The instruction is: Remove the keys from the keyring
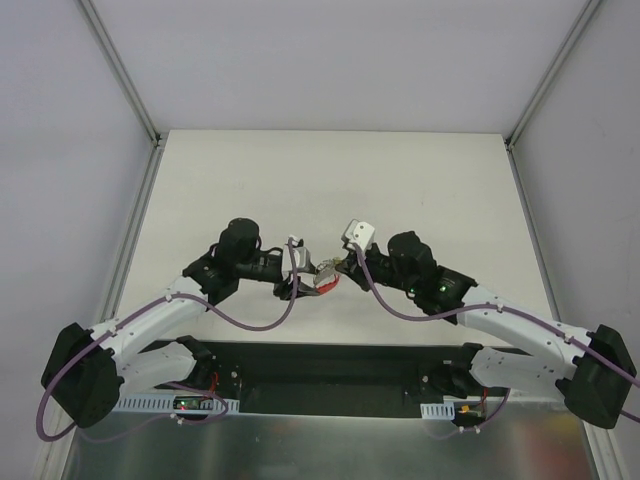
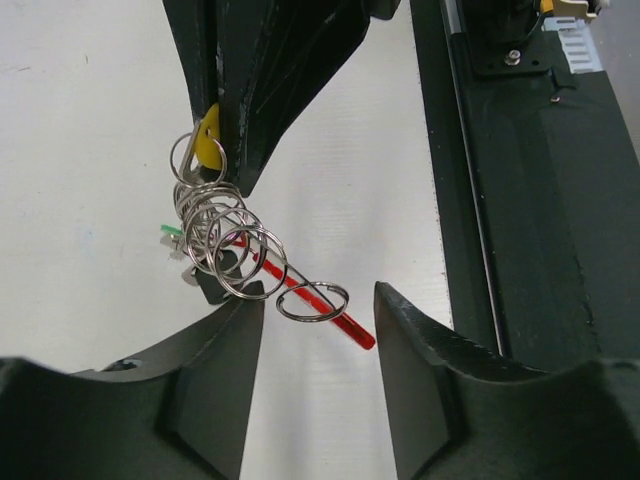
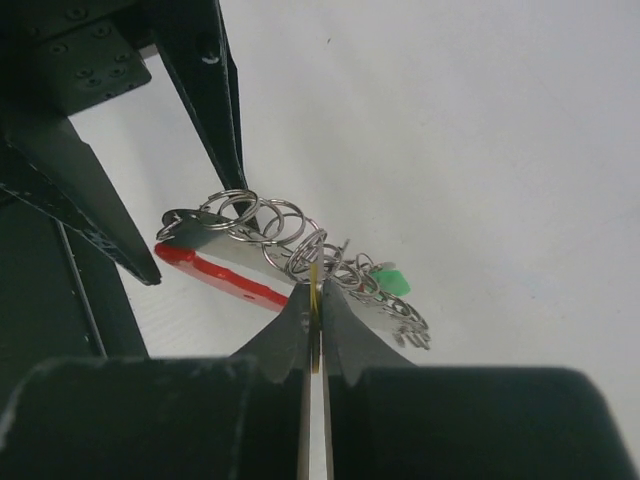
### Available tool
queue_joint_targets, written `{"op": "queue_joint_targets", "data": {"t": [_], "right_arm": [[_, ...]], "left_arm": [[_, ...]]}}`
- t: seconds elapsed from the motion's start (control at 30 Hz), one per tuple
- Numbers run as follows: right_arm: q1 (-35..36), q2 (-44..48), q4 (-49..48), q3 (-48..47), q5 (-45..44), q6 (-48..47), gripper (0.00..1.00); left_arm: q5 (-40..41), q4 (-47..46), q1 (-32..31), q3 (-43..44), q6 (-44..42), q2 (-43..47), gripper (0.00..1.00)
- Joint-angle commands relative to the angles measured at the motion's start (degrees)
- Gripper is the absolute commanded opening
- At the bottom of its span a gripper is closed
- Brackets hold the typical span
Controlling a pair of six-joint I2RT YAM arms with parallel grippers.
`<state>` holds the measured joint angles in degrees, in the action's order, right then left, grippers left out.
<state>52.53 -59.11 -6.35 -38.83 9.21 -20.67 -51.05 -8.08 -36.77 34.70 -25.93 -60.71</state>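
The keys (image 1: 322,282) hang in a bunch above the white table between both arms. My right gripper (image 3: 317,288) is shut on the yellow-headed key (image 3: 316,300); its dark fingers (image 2: 260,90) pinch the yellow head (image 2: 207,150) from the right. The keyring is a chain of several linked silvery split rings (image 2: 225,235), also seen in the right wrist view (image 3: 290,235). A red-headed key (image 2: 335,312) and a green-headed one (image 2: 168,232) hang from it. My left gripper (image 2: 318,295) is open, with the end ring (image 2: 312,301) and the red key between its jaws.
The black base rail (image 2: 540,200) runs along the table's near edge, close to the bunch, and shows in the top view (image 1: 330,365). A white camera box (image 1: 357,232) sits on the right wrist. Metal frame posts (image 1: 130,90) bound the table's sides.
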Motion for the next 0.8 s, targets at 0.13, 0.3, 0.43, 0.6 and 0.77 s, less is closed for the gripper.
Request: {"op": "queue_joint_targets", "data": {"t": [0.13, 0.3, 0.43, 0.6, 0.77], "right_arm": [[-2.1, -0.9, 1.3, -9.0, 7.1, -14.9, 0.01], [-3.7, -0.8, 3.0, -10.7, 15.3, -20.5, 0.01], [-3.7, -1.6, 6.1, -13.4, 16.7, -23.2, 0.01], [-3.8, -1.4, 7.7, -14.4, 18.1, -25.2, 0.01], [-3.9, -0.8, 8.7, -15.0, 18.7, -27.1, 0.01]], "left_arm": [[-0.3, 3.4, 7.1, 6.9, 13.2, 7.0, 0.51], [-4.4, 4.2, 10.1, 9.2, 13.8, 8.1, 0.51], [-6.9, 4.2, 13.0, 13.1, 16.5, 6.3, 0.50], [-11.6, 4.2, 13.7, 19.0, 19.2, 1.0, 0.48], [-14.9, 4.1, 13.7, 21.0, 19.3, -2.0, 0.45]]}}
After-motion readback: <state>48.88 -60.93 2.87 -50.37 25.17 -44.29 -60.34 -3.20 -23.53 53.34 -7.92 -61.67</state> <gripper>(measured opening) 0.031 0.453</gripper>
